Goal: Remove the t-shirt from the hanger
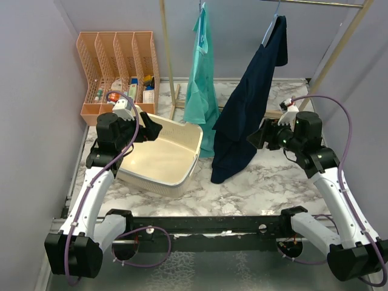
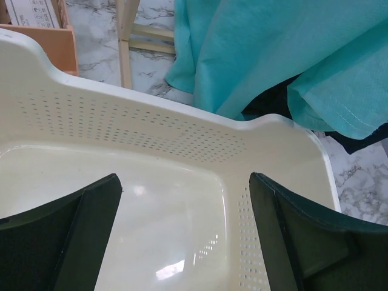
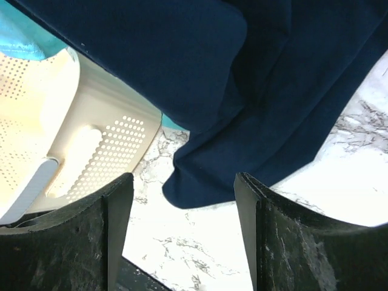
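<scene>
A navy t-shirt (image 1: pixel 245 115) hangs askew from a hanger (image 1: pixel 271 27) on the rail at the back right, its hem trailing onto the marble table; it fills the top of the right wrist view (image 3: pixel 242 79). A teal t-shirt (image 1: pixel 201 85) hangs to its left and shows in the left wrist view (image 2: pixel 273 54). My right gripper (image 1: pixel 254 136) is open and empty, just right of the navy shirt's lower part (image 3: pixel 185 200). My left gripper (image 1: pixel 151 128) is open and empty above the cream basket (image 2: pixel 151 130).
The cream perforated basket (image 1: pixel 176 179) sits on the table (image 1: pixel 254 182) left of centre, beside the shirts. An orange file organiser (image 1: pixel 115 54) with small items stands at the back left. The wooden rack's posts (image 1: pixel 165 54) and foot (image 1: pixel 177 97) stand behind the basket. Walls close both sides.
</scene>
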Controlling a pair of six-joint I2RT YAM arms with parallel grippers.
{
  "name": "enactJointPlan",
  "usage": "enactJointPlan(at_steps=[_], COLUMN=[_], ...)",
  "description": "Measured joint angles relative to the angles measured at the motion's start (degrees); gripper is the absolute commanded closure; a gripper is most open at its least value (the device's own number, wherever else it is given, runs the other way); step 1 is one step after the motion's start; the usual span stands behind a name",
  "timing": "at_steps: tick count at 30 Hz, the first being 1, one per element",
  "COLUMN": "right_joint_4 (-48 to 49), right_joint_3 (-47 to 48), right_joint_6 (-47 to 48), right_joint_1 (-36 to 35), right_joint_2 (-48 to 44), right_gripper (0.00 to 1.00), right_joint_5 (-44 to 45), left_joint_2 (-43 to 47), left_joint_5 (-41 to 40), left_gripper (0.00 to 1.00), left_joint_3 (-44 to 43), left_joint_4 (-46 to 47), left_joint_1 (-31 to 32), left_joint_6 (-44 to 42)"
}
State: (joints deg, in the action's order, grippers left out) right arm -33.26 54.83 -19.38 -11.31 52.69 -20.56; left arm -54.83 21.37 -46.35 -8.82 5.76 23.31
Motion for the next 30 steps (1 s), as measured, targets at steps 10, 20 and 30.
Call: enactJointPlan(at_steps=[10, 20, 30], right_joint_4=[-1.0, -3.9, -4.8], right_joint_3=[8.5, 42.5, 56.3], right_joint_6=[0.0, 0.9, -1.7], right_joint_1=[0.0, -0.1, -0.1], right_joint_2=[1.4, 21.4, 32.9], right_gripper=[0.30, 0.30, 0.31], right_joint_5=[0.0, 5.6, 8.8], left_joint_2=[-0.2, -0.2, 0.9], left_joint_5=[0.0, 0.0, 0.0], left_gripper=[0.11, 0.12, 0.12], left_joint_3=[0.4, 0.9, 1.2], left_joint_4=[-0.3, -0.3, -0.2], left_joint_1=[0.0, 0.0, 0.0], left_joint_6=[0.5, 0.6, 0.7])
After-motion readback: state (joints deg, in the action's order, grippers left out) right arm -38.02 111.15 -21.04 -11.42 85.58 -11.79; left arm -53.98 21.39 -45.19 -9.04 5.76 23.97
